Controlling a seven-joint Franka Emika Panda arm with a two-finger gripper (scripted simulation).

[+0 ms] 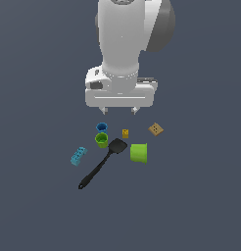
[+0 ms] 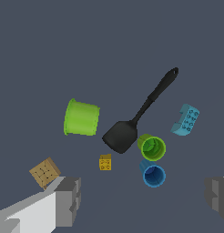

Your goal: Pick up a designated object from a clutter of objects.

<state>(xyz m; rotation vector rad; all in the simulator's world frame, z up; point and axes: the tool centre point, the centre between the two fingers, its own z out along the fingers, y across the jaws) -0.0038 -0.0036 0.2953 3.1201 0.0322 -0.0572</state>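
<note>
The designated object, a light-blue studded brick [image 1: 78,156] [image 2: 185,120], lies on the floor at the exterior view's left edge of the clutter of objects, apart from the rest. My gripper [image 1: 119,111] [image 2: 143,200] hangs high above the back of the clutter, open, with nothing between its fingers [image 2: 68,200]. The brick sits well off to the side of it, beyond the black spatula [image 1: 100,164] [image 2: 141,113].
A small blue cup [image 1: 102,127] [image 2: 154,175] and small green cup [image 1: 102,139] [image 2: 152,147] stand upright, touching. A large lime-green cup [image 1: 138,153] [image 2: 81,118] lies on its side. A tiny yellow block [image 1: 125,133] [image 2: 105,162] and tan cracker [image 1: 156,129] [image 2: 44,172] lie nearby.
</note>
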